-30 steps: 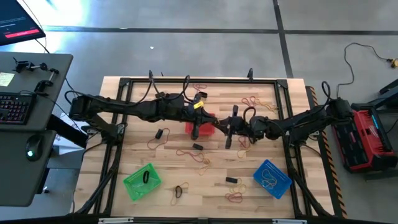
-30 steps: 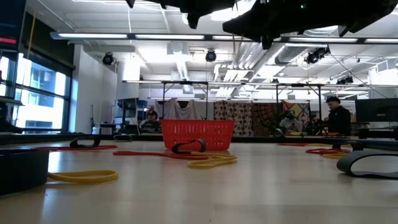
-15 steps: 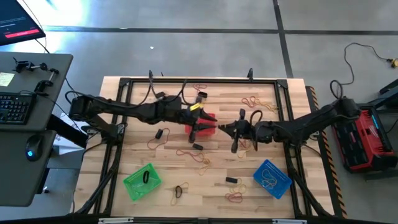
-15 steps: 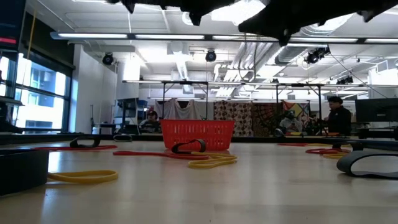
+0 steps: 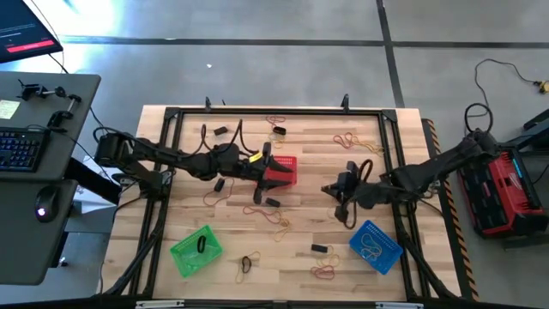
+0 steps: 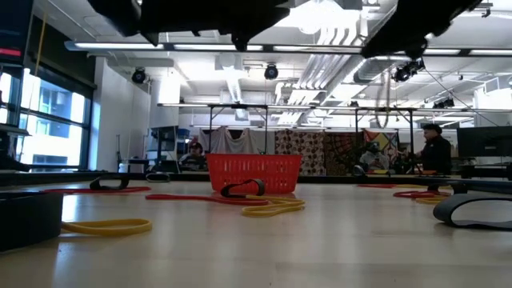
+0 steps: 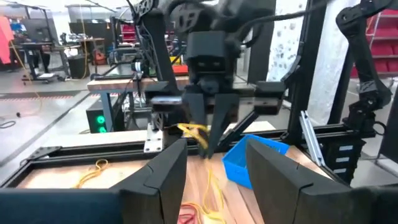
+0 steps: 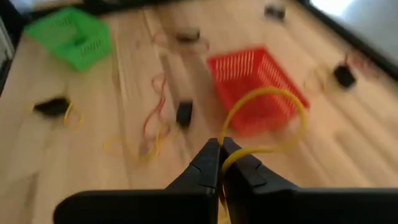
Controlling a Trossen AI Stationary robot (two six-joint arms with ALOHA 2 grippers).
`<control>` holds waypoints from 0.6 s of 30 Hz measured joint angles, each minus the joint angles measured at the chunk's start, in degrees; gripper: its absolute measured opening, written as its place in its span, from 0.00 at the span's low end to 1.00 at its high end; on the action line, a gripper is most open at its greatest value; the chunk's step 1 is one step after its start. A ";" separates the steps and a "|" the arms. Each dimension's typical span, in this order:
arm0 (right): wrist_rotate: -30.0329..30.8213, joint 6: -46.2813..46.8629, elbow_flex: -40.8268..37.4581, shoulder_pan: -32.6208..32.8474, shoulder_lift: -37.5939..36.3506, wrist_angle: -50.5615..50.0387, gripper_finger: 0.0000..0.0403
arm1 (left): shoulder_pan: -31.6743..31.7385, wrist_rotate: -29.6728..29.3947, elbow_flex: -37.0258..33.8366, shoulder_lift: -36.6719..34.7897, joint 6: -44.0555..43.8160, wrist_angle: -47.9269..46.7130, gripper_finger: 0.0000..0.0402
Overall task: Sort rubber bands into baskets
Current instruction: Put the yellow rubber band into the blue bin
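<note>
Right wrist view: right gripper (image 8: 221,152) pinches a yellow rubber band (image 8: 267,121) looping toward the red basket (image 8: 255,87).

Pale wood bench (image 5: 283,257) with plank grain, framed in black. Red lattice basket (image 5: 280,170) at frame centre, green lattice basket (image 5: 196,250) at lower left, blue lattice basket (image 5: 375,245) at lower right. Yellow rubber band (image 8: 267,121) looped above dark fingers (image 8: 208,163) in the right wrist view. Black band (image 5: 319,249) and reddish-brown bands (image 5: 325,273) toward lower centre; tan band (image 5: 280,223) mid-frame; reddish-brown loops (image 5: 346,138) at upper right. Dark arms, yellow tag (image 5: 255,158) on the left one. Grey floor (image 5: 257,60) across the top; red case (image 5: 508,190) at right edge.
</note>
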 joint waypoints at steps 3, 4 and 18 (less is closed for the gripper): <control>-1.31 7.17 5.35 3.54 1.35 -11.21 0.00 | -0.51 -0.86 -1.25 0.00 0.12 2.07 0.39; -1.94 9.57 7.01 4.83 1.92 -14.43 0.00 | -0.75 -1.03 -1.84 0.00 0.33 3.27 0.39; -13.82 46.72 17.51 21.29 11.87 -41.45 0.00 | -1.45 -1.41 -5.68 0.00 -1.45 8.12 0.39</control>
